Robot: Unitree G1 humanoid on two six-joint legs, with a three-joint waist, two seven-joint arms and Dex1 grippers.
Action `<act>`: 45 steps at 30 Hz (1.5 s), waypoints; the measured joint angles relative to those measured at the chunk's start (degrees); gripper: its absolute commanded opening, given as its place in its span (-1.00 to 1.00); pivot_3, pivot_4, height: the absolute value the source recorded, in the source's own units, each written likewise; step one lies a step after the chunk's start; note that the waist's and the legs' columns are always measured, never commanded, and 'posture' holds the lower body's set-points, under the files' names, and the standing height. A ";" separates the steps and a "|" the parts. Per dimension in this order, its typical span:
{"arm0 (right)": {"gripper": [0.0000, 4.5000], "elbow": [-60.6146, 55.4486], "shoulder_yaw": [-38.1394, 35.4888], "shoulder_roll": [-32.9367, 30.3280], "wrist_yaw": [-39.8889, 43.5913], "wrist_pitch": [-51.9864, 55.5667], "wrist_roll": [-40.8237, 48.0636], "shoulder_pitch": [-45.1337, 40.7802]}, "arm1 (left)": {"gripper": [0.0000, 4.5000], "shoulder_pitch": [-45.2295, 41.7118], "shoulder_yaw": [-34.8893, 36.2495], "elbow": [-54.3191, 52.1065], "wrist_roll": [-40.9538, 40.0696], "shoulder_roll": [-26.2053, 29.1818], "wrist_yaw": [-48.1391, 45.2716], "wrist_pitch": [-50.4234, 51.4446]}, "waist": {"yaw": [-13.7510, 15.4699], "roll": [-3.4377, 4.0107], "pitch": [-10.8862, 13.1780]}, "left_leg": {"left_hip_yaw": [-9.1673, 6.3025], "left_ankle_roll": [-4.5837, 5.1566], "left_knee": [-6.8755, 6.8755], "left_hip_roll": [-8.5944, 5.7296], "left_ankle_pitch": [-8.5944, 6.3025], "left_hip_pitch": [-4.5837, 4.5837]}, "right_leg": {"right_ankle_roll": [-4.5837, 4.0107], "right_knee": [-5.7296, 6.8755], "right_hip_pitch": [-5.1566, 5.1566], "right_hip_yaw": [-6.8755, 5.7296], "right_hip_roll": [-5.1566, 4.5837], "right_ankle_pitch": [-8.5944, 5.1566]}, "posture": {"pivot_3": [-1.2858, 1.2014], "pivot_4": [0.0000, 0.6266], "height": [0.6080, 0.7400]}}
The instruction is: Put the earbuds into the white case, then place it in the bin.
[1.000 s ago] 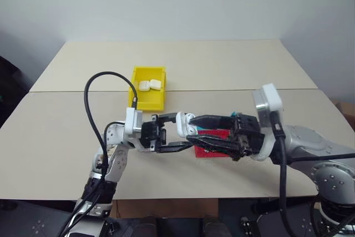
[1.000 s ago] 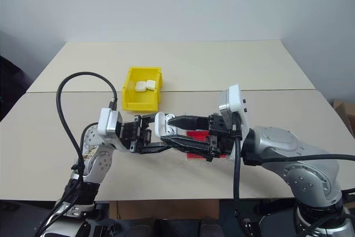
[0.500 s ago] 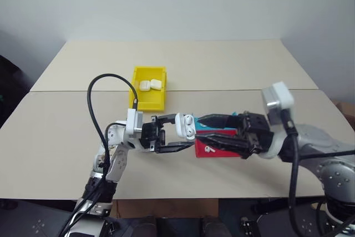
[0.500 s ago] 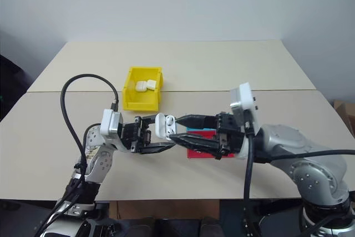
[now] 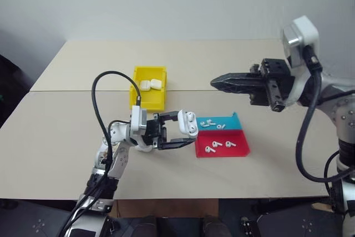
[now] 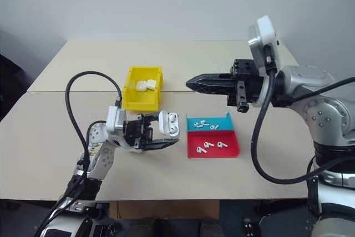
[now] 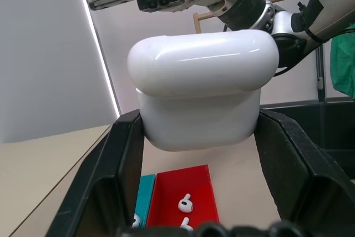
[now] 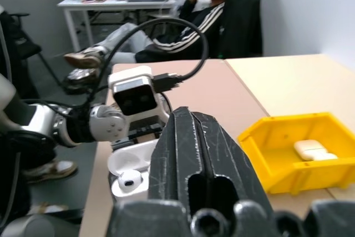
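Jaws: left gripper (image 5: 186, 132) clamped on open glossy white case (image 5: 187, 124), right gripper (image 5: 217, 82) clenched empty. Both earbuds loaded; next, closing lid, carrying to tall-walled yellow plastic bin (image 5: 148, 102).

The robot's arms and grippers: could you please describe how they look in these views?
Both arms have silver-grey metal links with rounded joint housings. Each wrist carries a white boxy camera module, and a thick black cable loops from it back along the arm. The left gripper and the right gripper are black, each with two long tapering fingers; the right one's fingers look scuffed with fine scratches.
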 measured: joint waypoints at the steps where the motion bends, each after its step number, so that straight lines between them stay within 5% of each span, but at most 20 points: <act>1: -0.99 0.48 0.20 0.29 0.75 0.54 -0.07 -1.73 | 0.22 -0.66 -0.30 0.01 0.03 0.01 -0.03 0.08 | 0.02 0.00 0.00 | -0.02 0.00 0.00 0.01 0.00 -0.01 | 0.00 0.00 0.00 -0.02 0.01 0.00 | 0.03 -0.52 1.00; 9: -0.99 5.74 5.13 7.07 2.96 8.30 -0.51 -10.86 | 0.22 -3.61 -1.89 0.11 1.25 1.78 -0.38 2.61 | -0.02 0.01 0.00 | -0.02 0.00 0.00 0.02 0.00 -0.03 | 0.00 0.02 -0.04 -0.03 0.02 0.00 | 0.03 -0.52 1.00; 19: -0.99 9.06 17.86 4.82 13.60 9.37 -12.98 -22.11 | 0.22 -7.90 -2.64 2.89 3.21 2.56 -0.39 3.44 | 0.05 0.01 0.00 | -0.04 0.00 0.00 0.00 0.00 -0.27 | 0.00 0.04 -0.28 -0.08 0.00 0.00 | 0.03 -0.52 1.00; 31: -0.99 9.33 26.33 6.35 20.79 7.34 -24.99 -24.17 | 0.22 -9.33 -3.16 5.16 5.25 2.24 -0.74 1.93 | -0.03 0.02 0.00 | -0.04 -0.12 0.02 0.00 0.12 -0.64 | -0.02 0.23 -0.78 -0.05 0.01 0.01 | 0.03 -0.52 1.00; 45: -0.99 6.63 27.41 6.12 24.16 3.20 -31.75 -24.03 | 0.22 -9.65 -2.78 6.08 5.34 0.90 -0.83 1.26 | -0.01 0.02 0.00 | -0.04 -0.11 0.08 -0.01 0.14 -0.67 | -0.02 0.25 -0.78 -0.05 0.00 0.01 | 0.03 -0.52 1.00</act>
